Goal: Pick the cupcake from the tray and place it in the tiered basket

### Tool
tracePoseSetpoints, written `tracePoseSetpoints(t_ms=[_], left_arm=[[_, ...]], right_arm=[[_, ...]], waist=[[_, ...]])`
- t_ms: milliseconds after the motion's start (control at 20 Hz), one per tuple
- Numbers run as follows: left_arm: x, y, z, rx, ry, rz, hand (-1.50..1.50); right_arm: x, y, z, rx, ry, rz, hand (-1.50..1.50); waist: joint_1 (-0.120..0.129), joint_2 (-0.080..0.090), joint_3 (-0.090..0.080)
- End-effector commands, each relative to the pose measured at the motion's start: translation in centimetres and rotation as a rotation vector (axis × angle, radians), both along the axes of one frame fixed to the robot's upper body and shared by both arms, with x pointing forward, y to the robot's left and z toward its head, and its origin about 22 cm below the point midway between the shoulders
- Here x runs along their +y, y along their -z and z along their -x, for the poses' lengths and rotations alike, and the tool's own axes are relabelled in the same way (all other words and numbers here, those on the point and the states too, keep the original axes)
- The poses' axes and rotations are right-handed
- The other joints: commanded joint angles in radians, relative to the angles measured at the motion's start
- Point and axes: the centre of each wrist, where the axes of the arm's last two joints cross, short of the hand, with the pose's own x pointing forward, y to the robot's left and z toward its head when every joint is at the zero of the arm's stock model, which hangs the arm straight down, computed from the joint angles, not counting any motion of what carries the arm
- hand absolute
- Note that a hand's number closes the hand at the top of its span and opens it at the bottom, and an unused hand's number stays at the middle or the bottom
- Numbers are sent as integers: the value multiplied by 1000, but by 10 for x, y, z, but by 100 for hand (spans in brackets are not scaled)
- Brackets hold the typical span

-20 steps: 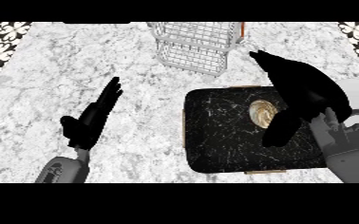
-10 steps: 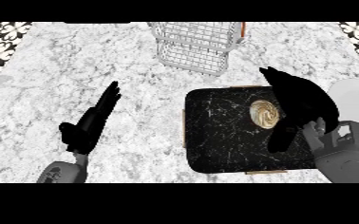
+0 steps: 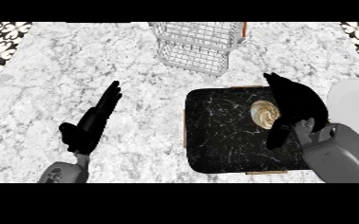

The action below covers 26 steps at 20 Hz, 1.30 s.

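Counter: a white and grey marbled counter [image 3: 91, 61] fills the view, seen steeply from above.
Tray: a black marbled tray [image 3: 224, 133] with rounded corners lies at the near right of the counter; thin tan edges show at its far and near sides.
Cupcake: the cupcake [image 3: 264, 113] sits on the tray, in its far right part, seen from the top as a tan swirl; its right side is partly covered by the right hand.
Tiered basket: the white wire tiered basket [image 3: 196, 47] stands at the far middle of the counter, just beyond the tray's far edge and apart from it; an orange-red strip shows at its right side.
Right hand: the right hand [image 3: 298, 105] is over the right side of the tray, fingers reaching toward the far side and the thumb hanging down toward the near side, just right of the cupcake; the fingers look spread apart and not closed round the cupcake, though whether they touch it cannot be told.
Left hand: the left hand [image 3: 91, 123] rests at the near left of the counter, fingers straight and together pointing far and right, thumb out to the left, holding nothing.
Plate: part of a white plate [image 3: 345, 99] shows at the right edge, beyond the right forearm.
Wall edge: patterned black and white tiles [image 3: 13, 33] show at the far left corner.
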Motion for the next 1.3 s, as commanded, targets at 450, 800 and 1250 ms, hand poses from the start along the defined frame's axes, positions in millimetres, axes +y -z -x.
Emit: tracePoseSetpoints(t_ms=[450,800,1250], left_arm=[[-13,3,-15,9,0,-2,0],[-7,4,-13,-2,-9,-15,0],[-11,-1,-12,6,12,13,0]], right_arm=[[-9,23,-6,63,87,25,-150],[-7,60,-13,83,62,-22,-150],[-3,51,4,-112,-27,-110,150]], waist=[[-2,1,0],[1,1,0],[-2,0,0]])
